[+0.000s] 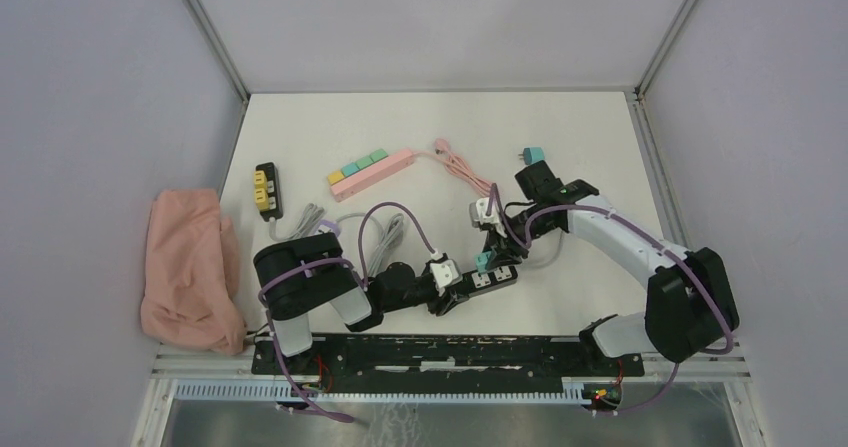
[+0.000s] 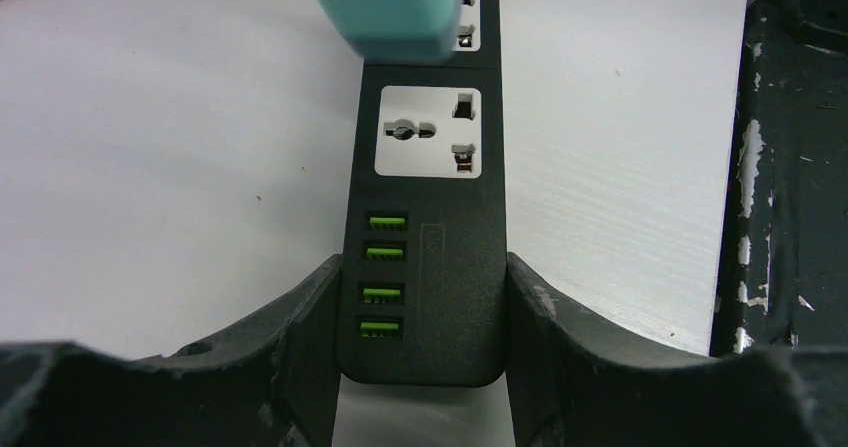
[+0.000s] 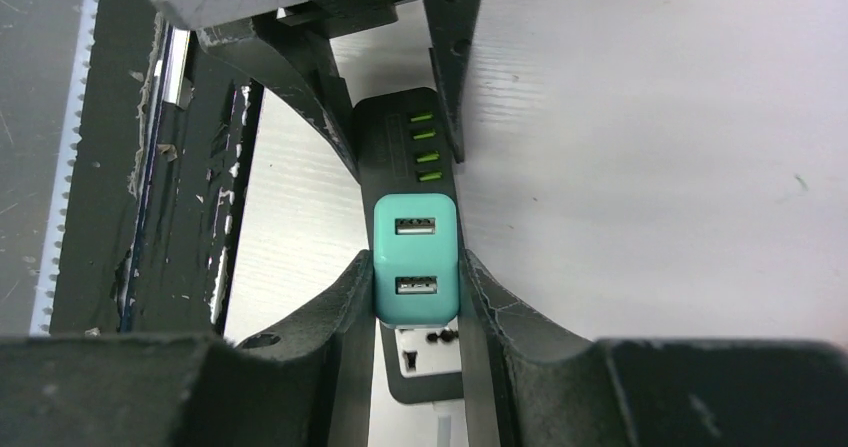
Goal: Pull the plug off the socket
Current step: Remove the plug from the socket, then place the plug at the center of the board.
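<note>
Power strip (image 2: 430,217) lies near the table's near edge, its end clamped by the left gripper (image 2: 420,302). The right gripper (image 3: 417,289) is closed on the teal plug (image 3: 416,252). Extraction appears done: plug pulled off, strip held firm.

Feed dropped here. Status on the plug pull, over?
Left claw clamps black power strip. Right claw shut on teal plug, pulled free. No obstruction seen.

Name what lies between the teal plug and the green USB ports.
An empty white socket, shown in the left wrist view.
</note>
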Available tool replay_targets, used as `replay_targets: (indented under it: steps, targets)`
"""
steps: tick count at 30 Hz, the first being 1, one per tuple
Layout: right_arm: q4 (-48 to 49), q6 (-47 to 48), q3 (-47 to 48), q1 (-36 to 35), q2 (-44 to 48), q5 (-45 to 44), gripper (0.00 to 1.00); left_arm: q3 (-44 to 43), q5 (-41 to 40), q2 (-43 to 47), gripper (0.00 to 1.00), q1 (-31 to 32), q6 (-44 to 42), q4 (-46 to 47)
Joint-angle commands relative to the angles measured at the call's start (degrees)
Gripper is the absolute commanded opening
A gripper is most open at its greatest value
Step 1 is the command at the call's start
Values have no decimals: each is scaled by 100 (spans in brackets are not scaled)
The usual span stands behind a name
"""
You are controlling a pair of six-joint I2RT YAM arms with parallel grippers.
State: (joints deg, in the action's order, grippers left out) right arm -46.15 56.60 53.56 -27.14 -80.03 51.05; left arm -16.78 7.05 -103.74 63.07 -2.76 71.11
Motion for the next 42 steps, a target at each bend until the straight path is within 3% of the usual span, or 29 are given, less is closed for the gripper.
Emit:
replay_targets:
  steps: [1,4,5,9,12,23,31,37,42]
  targets:
    - [-582,513,275,263,314,783,0,-13,-44,-151,3,-49,77,-69]
    - [-309,25,355,419,324,848,0,-11,-77,-67,3,-49,150,-76]
    - [-114,-487,404,522,334,850,0,-8,-87,-10,8,-63,215,-116]
    - [604,-1676,456,1047,432,926,0,-59,-231,484,66,-74,545,-679]
    - [1052,-2378,408,1510,573,989,0,-120,-476,1026,84,-96,882,-1237]
    - [2760,-4508,-44,3257,1290,1634,0,-1400,-486,3237,92,-192,1227,-4745]
    - [3227,-5681,-110,4024,1479,1800,1,-1733,-562,4322,100,-407,1925,-5413]
    - [3127,-5778,21,4265,1437,1861,0,-1841,-540,5035,99,-583,2268,-5716]
    - [2954,-5841,239,4273,1158,1835,0,-2029,-830,5419,99,-641,2146,-6481]
